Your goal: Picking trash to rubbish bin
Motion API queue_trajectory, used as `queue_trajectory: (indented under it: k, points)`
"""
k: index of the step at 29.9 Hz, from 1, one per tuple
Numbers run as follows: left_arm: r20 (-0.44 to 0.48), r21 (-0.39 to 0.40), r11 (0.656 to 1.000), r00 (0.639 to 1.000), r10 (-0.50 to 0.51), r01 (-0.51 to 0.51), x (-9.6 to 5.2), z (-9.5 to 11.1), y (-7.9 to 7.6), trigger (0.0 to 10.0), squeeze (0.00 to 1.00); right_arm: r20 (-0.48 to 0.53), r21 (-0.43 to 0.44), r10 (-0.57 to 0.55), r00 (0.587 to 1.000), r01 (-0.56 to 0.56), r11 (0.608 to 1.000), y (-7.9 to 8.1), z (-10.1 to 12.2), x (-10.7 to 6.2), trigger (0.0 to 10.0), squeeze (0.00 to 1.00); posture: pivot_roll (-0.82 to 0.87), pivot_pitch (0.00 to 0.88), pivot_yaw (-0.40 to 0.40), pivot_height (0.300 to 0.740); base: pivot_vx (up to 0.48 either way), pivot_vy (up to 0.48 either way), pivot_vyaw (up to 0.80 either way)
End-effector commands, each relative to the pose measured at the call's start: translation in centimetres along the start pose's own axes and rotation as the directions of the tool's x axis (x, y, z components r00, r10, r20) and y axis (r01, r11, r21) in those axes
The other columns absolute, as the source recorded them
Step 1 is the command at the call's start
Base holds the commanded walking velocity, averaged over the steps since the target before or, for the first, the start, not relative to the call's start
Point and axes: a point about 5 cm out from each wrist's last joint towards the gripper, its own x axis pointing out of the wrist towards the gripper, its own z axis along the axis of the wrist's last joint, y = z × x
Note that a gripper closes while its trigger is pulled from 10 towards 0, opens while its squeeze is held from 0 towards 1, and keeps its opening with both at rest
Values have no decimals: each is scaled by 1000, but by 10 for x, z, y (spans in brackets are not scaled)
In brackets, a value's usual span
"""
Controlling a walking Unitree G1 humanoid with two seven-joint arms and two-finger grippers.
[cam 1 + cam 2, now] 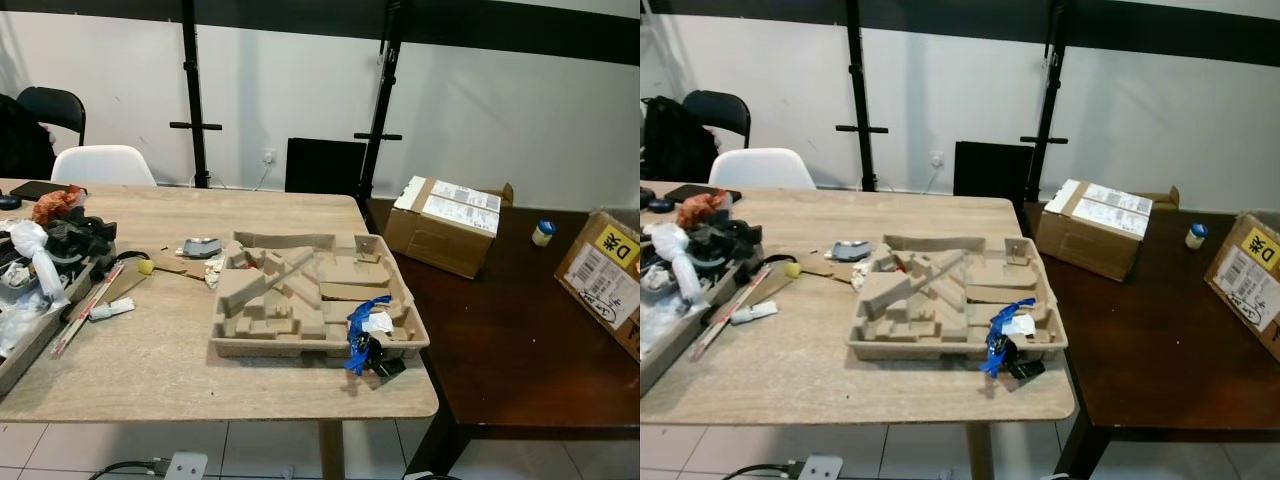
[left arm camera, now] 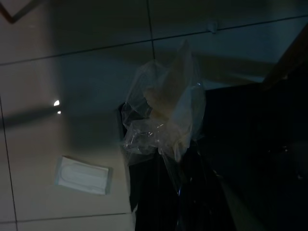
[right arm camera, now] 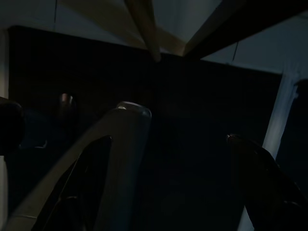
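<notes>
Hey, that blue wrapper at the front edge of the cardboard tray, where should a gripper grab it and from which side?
Probably pinch the blue wrapper at its raised crumpled top, coming from above on the near table edge. It drapes over the tray rim, so a low side approach would likely hit cardboard.

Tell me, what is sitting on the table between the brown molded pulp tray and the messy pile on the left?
In the left eye view, between the pulp tray and the pile lie a yellow ball, grey packet and white tube.
</notes>
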Motion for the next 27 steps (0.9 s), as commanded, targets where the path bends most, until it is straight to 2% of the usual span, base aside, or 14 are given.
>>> queue_trajectory:
  k: [1,8,11,12,13,15,19,27]
  points:
    - [-4,-8,1000,1000,-9,8,0,-2,-3,10000,0,-7,3,-11,1000,11,1000,-4,-2,-1,10000,0,73,23,-40,740,0,-356,0]
    - [-1,-15,1000,1000,-12,12,0,-1,-3,10000,0,-35,7,-5,999,5,1000,-4,-7,-1,10000,0,69,25,-40,740,0,-357,0]
    - [-4,-18,1000,1000,-12,12,0,-2,-3,10000,0,-157,-25,16,987,-20,1000,-3,-25,-3,10000,0,68,26,-40,740,0,-360,0]
    - [-4,-18,1000,1000,-12,12,0,-2,-3,10000,0,-157,-25,16,987,-20,1000,-3,-25,-3,10000,0,68,26,-40,740,0,-360,0]
    - [-5,-20,1000,1000,-12,12,0,-3,-3,10000,0,-217,-29,8,976,-14,999,-4,-35,-5,10000,0,68,26,-40,740,0,-356,0]
    - [-5,-20,1000,1000,-12,12,0,-3,-3,10000,0,-240,-20,2,971,-7,1000,-5,-39,-5,10000,0,68,26,-40,740,0,-356,0]
    - [-8,-24,1000,1000,-11,11,-1,-5,-1,10000,0,-272,-18,-31,962,27,999,-10,-51,-8,10000,0,69,29,-38,740,0,-354,0]
    - [-10,-22,1000,1000,-15,14,-1,-5,0,10000,0,-262,-14,-57,963,55,998,-16,-54,-10,10000,0,67,31,-37,740,0,-357,0]
